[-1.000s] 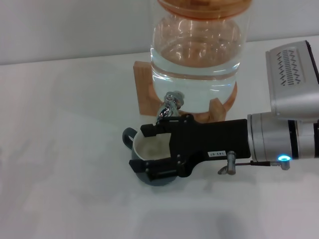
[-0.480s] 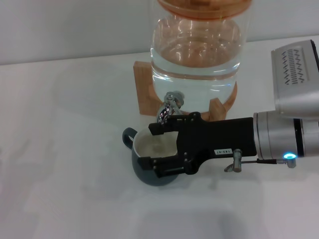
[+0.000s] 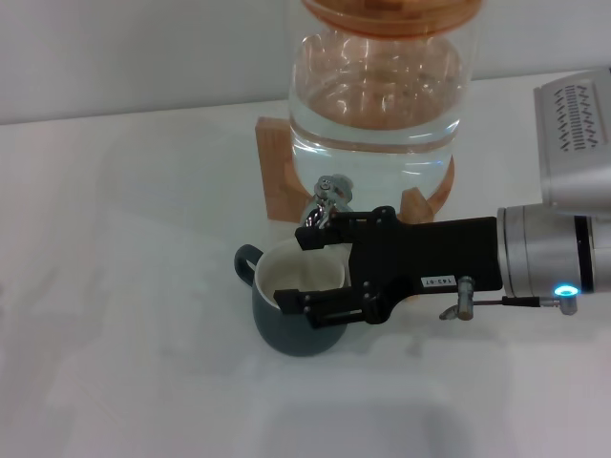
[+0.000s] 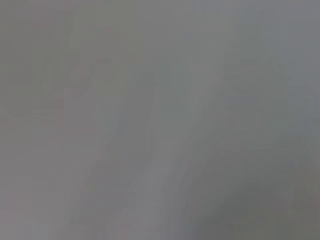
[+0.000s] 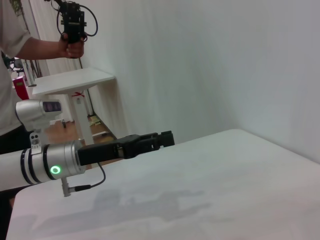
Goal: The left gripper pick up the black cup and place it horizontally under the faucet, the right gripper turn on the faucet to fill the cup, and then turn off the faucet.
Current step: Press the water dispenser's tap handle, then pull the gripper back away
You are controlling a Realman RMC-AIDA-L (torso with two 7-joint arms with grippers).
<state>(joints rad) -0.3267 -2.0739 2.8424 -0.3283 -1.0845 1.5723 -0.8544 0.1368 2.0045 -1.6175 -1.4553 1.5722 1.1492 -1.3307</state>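
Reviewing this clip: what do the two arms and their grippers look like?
The right gripper is long, boxy and black with a small white label, on a silver-grey cylindrical arm with a blue light and a thin cable. The left gripper is black too, on a silver-grey arm with black bands, a green light and a dangling black cable.

Desk (image 3: 115, 286): plain white surface, runs back to a pale wall. Directly on it: black cup (image 3: 294, 303), upright, cream inside, loop handle facing robot's left, standing just in front of the wooden stand (image 3: 279, 177). The stand sits near the desk's rear edge w/ a big glass jar (image 3: 377, 95) of water on top; light wood block shows on the left, notched foot on the right. Chrome faucet (image 3: 327, 202) pokes out from the jar base, above the cup's far rim, not touching the desk. Soft shadows on the desk beside and below the cup. Right wrist view also shows the white desk (image 5: 200, 195), bare in that part.
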